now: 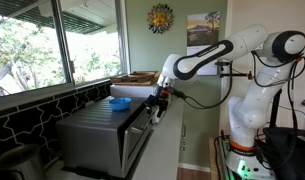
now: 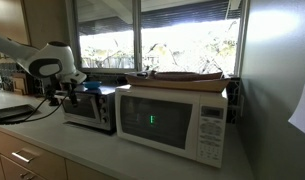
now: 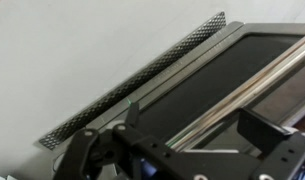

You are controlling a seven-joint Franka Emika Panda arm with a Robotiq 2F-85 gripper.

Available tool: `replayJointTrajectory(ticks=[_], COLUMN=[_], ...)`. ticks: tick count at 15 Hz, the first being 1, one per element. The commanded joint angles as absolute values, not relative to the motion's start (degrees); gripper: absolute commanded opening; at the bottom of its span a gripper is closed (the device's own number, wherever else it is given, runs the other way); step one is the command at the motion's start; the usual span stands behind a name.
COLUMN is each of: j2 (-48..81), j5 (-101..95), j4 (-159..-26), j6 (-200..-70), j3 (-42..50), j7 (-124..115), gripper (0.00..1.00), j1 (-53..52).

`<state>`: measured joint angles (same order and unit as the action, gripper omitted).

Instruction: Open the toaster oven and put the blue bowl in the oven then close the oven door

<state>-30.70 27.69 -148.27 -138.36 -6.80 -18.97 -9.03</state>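
Hand (image 3: pixel 174 148) cropped at wrist-view bottom, oven door (image 3: pixel 227 85) cut off right; jaws spread wide, nothing held.

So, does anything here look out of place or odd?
Only mildly: the blue bowl seems to sit on top of the toaster oven, and a wooden tray lies on top of the white microwave. Nothing looks spilled, tipped or damaged.
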Motion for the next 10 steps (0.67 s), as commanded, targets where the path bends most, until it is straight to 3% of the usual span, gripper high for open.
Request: replayJointTrajectory(ticks=[1, 10], j2=[-30.96, -33.87], j5=[24.51, 23.36], j4=[-150.26, -152.62], j6=[-132.77, -128.95], j3=[-6.31, -4.88], j7=[-17.59, -12.7], gripper=[1.0, 1.0], j1=[-7.86, -7.86])
